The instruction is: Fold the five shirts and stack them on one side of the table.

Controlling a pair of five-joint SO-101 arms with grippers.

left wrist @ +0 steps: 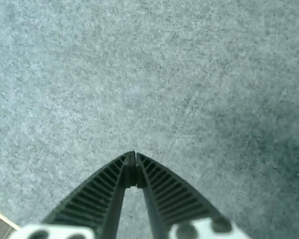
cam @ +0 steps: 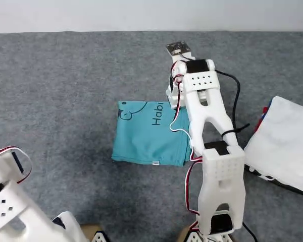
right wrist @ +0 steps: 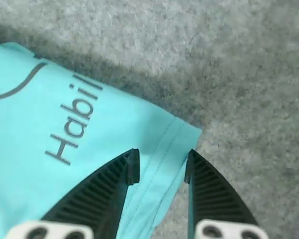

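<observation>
Teal shirt [cam: 146, 133], long axis seemingly crosswise

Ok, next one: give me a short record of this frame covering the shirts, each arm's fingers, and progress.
surface: grey table cover
teal shirt: folded, flat, mid-table
white pile: folded cloth at the table's edge on the right arm's side, apart from the teal shirt
right gripper: fingers open, straddling the teal shirt's hemmed corner
left gripper: fingers shut, over bare cover
progress: teal shirt not yet on the pile
</observation>
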